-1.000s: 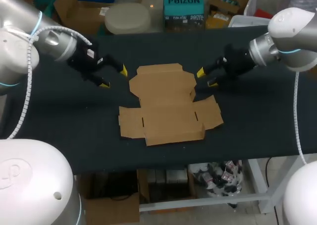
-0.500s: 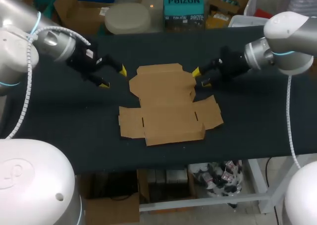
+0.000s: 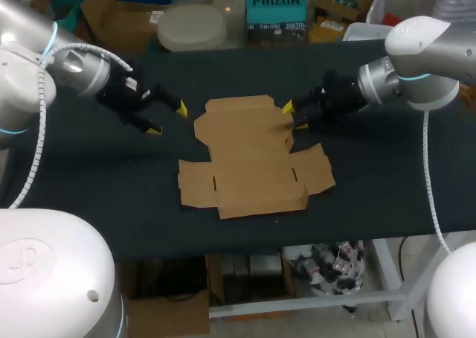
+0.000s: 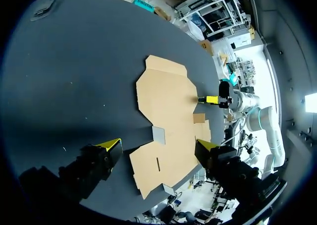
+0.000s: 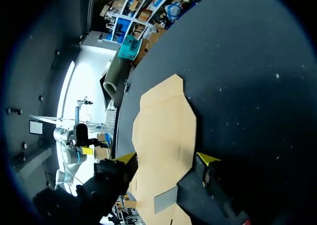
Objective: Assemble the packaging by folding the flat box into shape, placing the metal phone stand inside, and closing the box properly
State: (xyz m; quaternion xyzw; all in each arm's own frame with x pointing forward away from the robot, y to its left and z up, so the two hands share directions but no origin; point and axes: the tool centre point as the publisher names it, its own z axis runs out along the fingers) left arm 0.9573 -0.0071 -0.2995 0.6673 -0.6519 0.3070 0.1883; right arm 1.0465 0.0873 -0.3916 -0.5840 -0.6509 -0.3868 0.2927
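Observation:
A flat brown cardboard box blank (image 3: 249, 155) lies unfolded in the middle of the black table, with side flaps spread at its near end. My left gripper (image 3: 167, 119) hovers open just left of the blank's far panel, apart from it. In the left wrist view the blank (image 4: 166, 111) lies ahead of the left gripper (image 4: 159, 145), and my right gripper (image 4: 213, 99) shows beyond it. My right gripper (image 3: 294, 117) is at the far panel's right edge, open. In the right wrist view that gripper (image 5: 167, 158) straddles the cardboard (image 5: 163, 131) edge, one finger over the board, one over the cloth.
The black table cloth (image 3: 387, 174) surrounds the blank on all sides. The table's front edge (image 3: 297, 237) runs a little below the blank's near flaps.
My right gripper has moved left up to the blank's right edge, and its fingers have drawn somewhat closer together. The left gripper has shifted slightly left. The blank has not moved.

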